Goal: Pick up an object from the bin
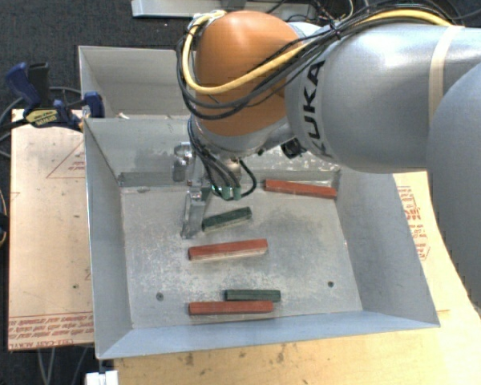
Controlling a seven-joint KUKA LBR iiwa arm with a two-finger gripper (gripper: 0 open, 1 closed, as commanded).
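My gripper [191,226] reaches down into the middle left of the bin, its tip close to the floor. A short dark green bar [227,218] lies tilted just to the right of the tip, touching or nearly touching it. A longer red-brown bar [227,250] lies flat just below the gripper's tip, apart from it. Whether anything is gripped cannot be made out.
Another red-brown bar [300,188] lies at the bin's back right. Near the front wall a small dark green bar [252,295] rests against a red-brown bar [230,308]. The arm with its orange cover and cables hangs over the back of the bin.
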